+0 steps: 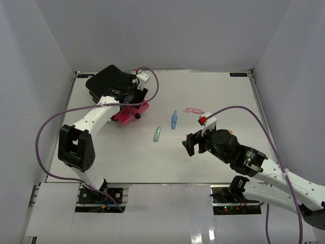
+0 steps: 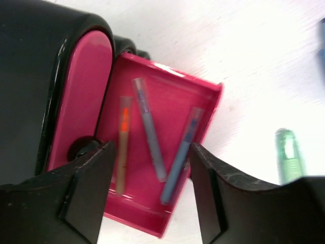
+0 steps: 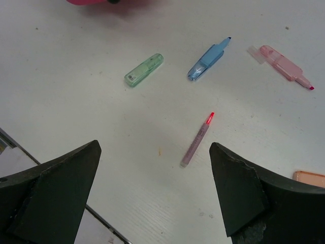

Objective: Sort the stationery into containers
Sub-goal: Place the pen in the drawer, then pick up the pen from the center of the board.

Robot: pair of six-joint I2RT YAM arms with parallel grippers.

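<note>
The containers are a black rounded box (image 1: 107, 81) with one pink drawer (image 1: 127, 116) pulled out at the table's back left. Seen from the left wrist, the drawer (image 2: 175, 96) holds three thin pens: an orange-tipped one (image 2: 123, 147), a grey one (image 2: 149, 129) and a blue one (image 2: 180, 155). My left gripper (image 2: 150, 203) hangs open just above them, holding nothing. In the right wrist view my right gripper (image 3: 155, 147) stands wide open above a red-tipped pen (image 3: 198, 138). Beyond lie a green piece (image 3: 144, 70), a blue highlighter (image 3: 209, 58) and a pink highlighter (image 3: 282, 65).
An orange piece (image 3: 309, 178) shows at the right edge of the right wrist view. The table's near edge (image 3: 15, 145) runs close to my right gripper's left finger. The green piece (image 1: 157, 133), blue highlighter (image 1: 174, 120) and pink highlighter (image 1: 194, 110) lie mid-table between the arms.
</note>
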